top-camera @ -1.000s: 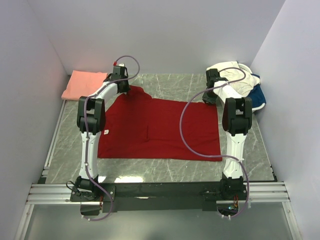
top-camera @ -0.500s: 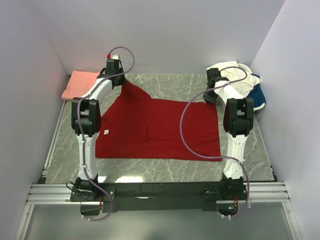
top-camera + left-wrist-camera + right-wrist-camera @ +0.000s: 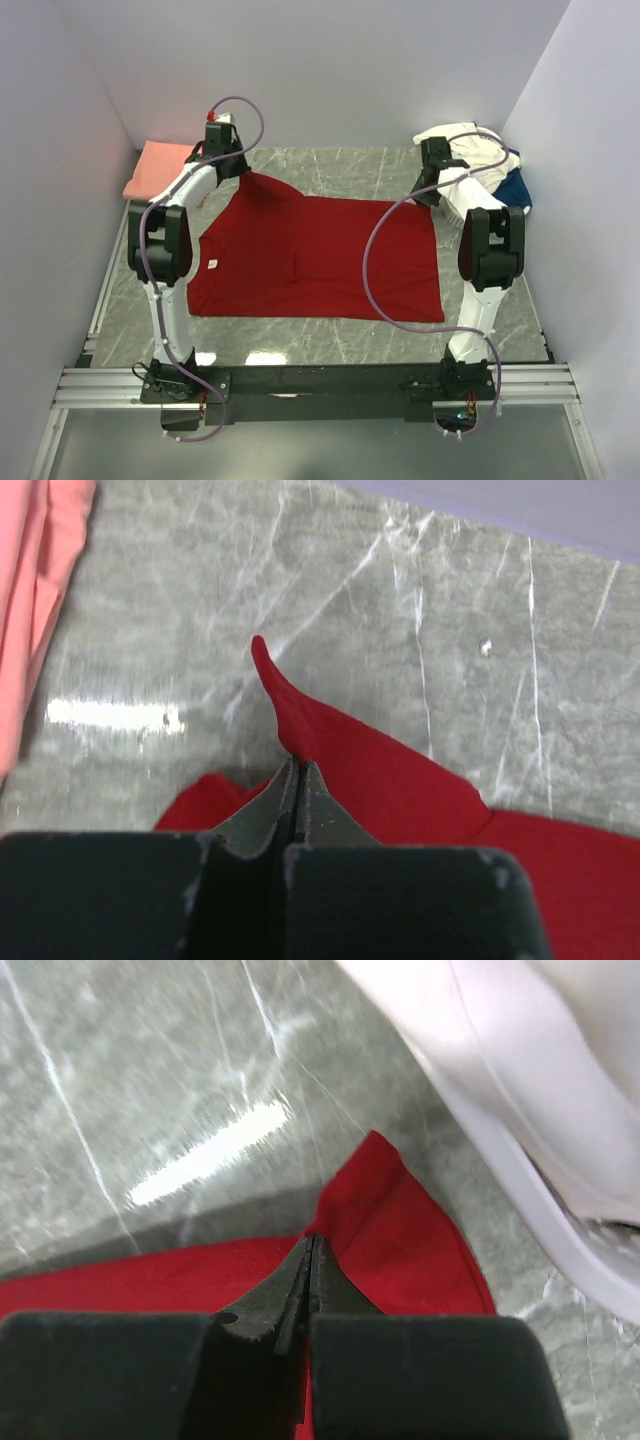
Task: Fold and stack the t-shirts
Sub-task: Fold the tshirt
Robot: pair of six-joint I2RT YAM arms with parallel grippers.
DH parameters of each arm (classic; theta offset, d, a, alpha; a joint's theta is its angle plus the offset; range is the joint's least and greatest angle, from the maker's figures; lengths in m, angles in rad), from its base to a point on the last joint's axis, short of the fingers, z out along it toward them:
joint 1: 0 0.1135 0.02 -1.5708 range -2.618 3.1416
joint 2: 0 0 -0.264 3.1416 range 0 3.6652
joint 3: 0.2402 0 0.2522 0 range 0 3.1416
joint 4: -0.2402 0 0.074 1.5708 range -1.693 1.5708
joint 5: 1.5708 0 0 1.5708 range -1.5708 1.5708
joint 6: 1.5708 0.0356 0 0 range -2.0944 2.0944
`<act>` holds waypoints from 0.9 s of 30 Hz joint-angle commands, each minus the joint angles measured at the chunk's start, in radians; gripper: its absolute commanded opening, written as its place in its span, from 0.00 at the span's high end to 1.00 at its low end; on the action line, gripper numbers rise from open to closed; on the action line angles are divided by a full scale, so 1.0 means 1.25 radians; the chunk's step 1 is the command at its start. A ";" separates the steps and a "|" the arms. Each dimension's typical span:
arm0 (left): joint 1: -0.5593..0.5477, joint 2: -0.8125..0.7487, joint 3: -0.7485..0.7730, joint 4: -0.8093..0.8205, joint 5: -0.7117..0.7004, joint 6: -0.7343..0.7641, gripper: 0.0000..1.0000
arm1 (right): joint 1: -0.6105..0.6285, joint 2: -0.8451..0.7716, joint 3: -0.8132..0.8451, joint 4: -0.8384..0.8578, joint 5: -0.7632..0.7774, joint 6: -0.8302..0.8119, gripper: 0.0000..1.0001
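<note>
On the marble table [image 3: 330,340] | red t-shirt [image 3: 315,260] lies spread flat mid-table; left gripper [image 3: 299,768] jaws pinch its far-left tip; right gripper [image 3: 311,1245] jaws pinch its far-right corner | probably to lift that edge for folding

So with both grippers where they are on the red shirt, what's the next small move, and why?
Likely raise both corners together and draw them toward the shirt's near edge. The left gripper and right gripper are each shut on a far corner of the red t-shirt, which otherwise lies spread flat, not yet folded.
</note>
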 commanded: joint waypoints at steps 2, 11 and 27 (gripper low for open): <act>0.002 -0.118 -0.075 0.044 0.007 -0.051 1.00 | 0.007 -0.083 -0.062 0.046 0.001 0.014 1.00; 0.001 -0.320 -0.317 0.032 -0.018 -0.189 1.00 | 0.020 -0.205 -0.205 0.093 -0.019 0.025 1.00; 0.000 -0.729 -0.768 0.035 -0.031 -0.320 1.00 | 0.023 -0.461 -0.544 0.209 -0.080 0.087 1.00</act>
